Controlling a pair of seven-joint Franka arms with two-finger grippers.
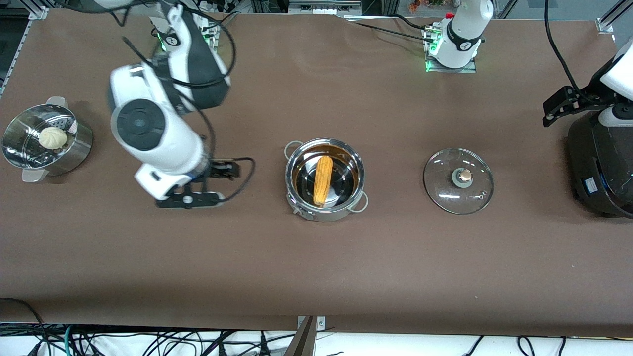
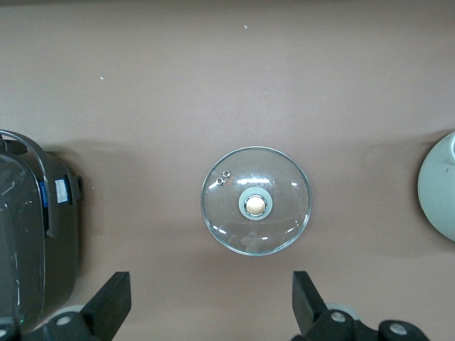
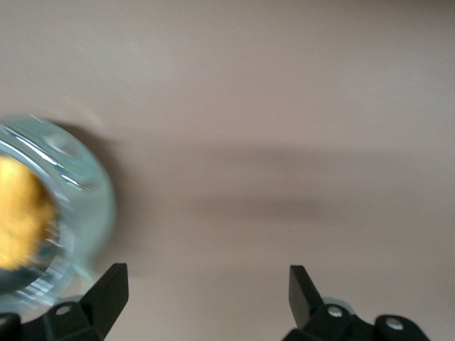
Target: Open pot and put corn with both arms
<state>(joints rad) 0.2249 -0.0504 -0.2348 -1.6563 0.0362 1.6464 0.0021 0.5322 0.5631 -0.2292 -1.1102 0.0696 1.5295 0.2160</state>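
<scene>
The steel pot (image 1: pixel 346 207) stands open mid-table with the yellow-orange corn (image 1: pixel 323 181) lying inside it. Its glass lid (image 1: pixel 458 180) lies flat on the table beside it, toward the left arm's end, and also shows in the left wrist view (image 2: pixel 257 201). My left gripper (image 1: pixel 563 105) (image 2: pixel 211 280) is open and empty, high up by the black cooker. My right gripper (image 1: pixel 188 200) (image 3: pixel 208 273) is open and empty, over bare table between the steamer basket and the pot. The pot (image 3: pixel 85 213) and the corn (image 3: pixel 21 217) show blurred in the right wrist view.
A perforated steamer basket (image 1: pixel 74 153) with a pale bun (image 1: pixel 53 137) stands at the right arm's end. A big black cooker (image 1: pixel 601 168) (image 2: pixel 28 234) stands at the left arm's end. The pot's side (image 2: pixel 437 188) shows at the edge of the left wrist view.
</scene>
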